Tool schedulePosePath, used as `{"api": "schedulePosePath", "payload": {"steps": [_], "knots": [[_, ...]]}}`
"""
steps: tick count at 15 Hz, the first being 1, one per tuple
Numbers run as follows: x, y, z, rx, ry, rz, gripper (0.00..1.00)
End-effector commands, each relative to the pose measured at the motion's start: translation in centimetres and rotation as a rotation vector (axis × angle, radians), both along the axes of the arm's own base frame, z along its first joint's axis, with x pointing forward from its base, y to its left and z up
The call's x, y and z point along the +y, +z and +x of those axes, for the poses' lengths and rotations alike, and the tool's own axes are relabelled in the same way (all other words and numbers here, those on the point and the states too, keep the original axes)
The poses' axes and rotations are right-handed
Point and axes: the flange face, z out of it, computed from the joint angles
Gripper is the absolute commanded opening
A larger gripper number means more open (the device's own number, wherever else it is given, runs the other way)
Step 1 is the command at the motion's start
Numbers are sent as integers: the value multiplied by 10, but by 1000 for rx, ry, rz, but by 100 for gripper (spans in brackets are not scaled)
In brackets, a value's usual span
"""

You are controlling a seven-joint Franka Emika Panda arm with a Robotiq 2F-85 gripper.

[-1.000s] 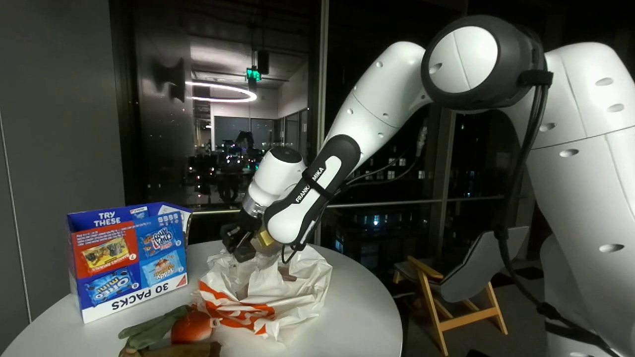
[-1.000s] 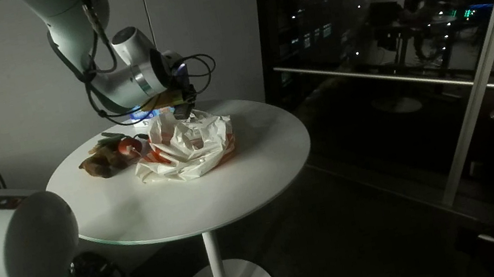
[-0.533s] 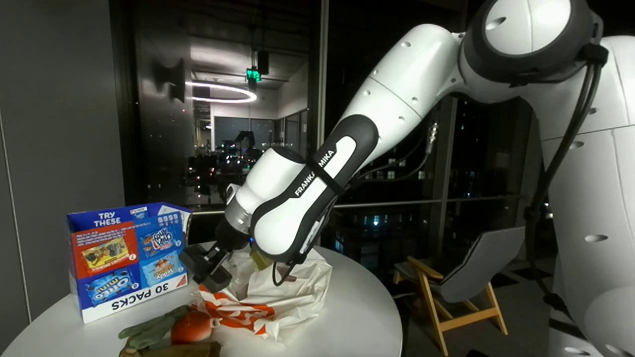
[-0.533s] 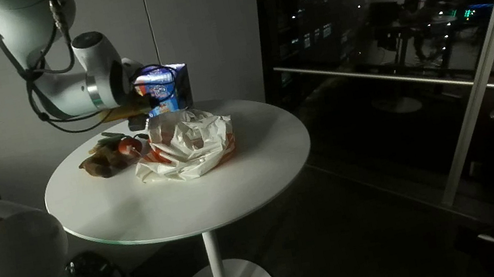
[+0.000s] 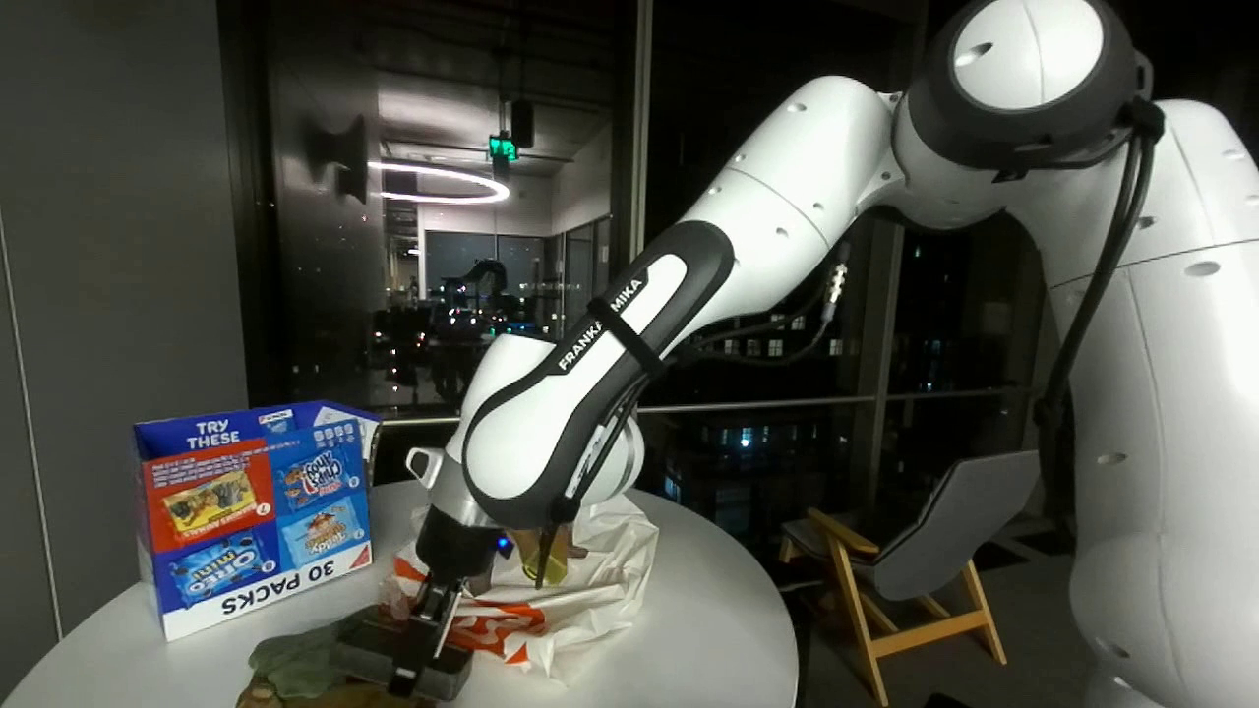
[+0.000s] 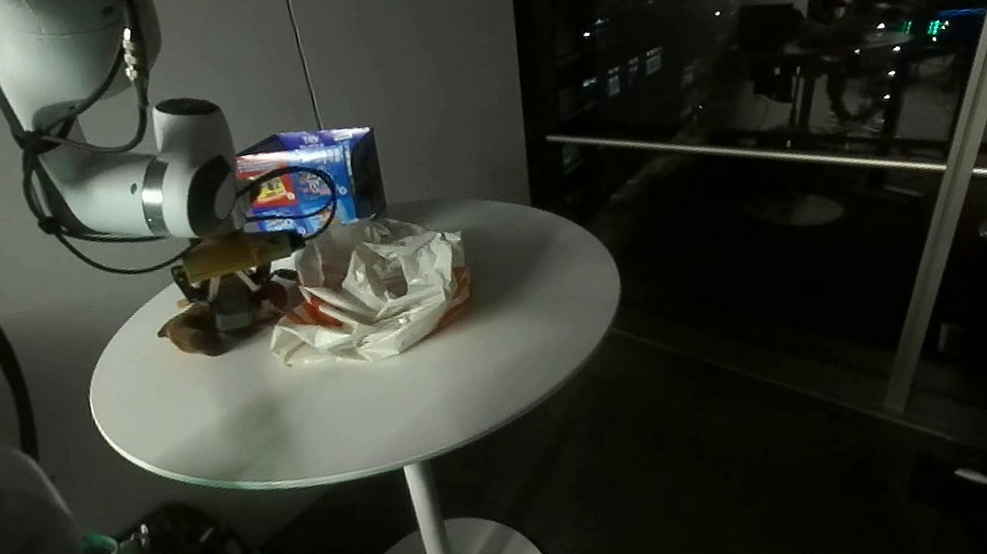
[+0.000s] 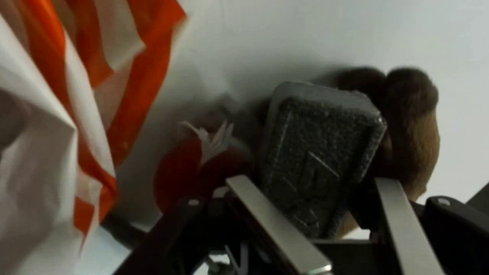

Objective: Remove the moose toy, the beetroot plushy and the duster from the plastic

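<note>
My gripper [image 5: 405, 665] is low over the table, pointing down, with its fingers closed about a dark grey, felt-like block, the duster [image 5: 366, 649]. The wrist view shows the duster [image 7: 317, 141] between the fingers. It is above or against the soft toys; contact is unclear. The beetroot plushy [image 7: 179, 172] is red, left of the duster; its green leaves [image 5: 300, 661] show in an exterior view. The brown moose toy [image 7: 412, 130] is right of the duster, partly covered; it also shows in an exterior view [image 6: 197, 331]. The crumpled plastic bag [image 5: 600, 600] is white with orange print.
An upright snack box [image 5: 256, 521] stands on the round white table [image 5: 728, 610] beyond the toys. The bag [image 6: 387, 306] sits close beside my gripper. Windows [image 5: 748, 433] and a wooden chair [image 5: 915, 570] are behind the table.
My gripper has moved from above the bag to over the soft toys and lowered, carrying the duster. The bag and snack box stay in place.
</note>
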Motion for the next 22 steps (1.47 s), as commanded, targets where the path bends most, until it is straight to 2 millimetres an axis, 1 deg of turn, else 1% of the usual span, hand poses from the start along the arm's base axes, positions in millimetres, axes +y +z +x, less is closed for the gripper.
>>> {"api": "schedulePosePath", "payload": {"steps": [1,3,4,7,9,12,16,18,20,21,22], "knots": [[-29,-4,12,98,113,-97,86],[-43,-5,18,138,151,-132,98],[-48,-5,20,147,170,-141,100],[-59,12,30,143,205,-147,100],[-64,33,38,117,212,-139,100],[-74,73,47,75,168,-109,100],[-93,122,46,89,84,-87,100],[-103,140,43,103,60,-94,100],[-114,151,43,126,23,-121,100],[-109,134,46,112,58,-111,100],[-113,140,45,118,45,-113,100]]}}
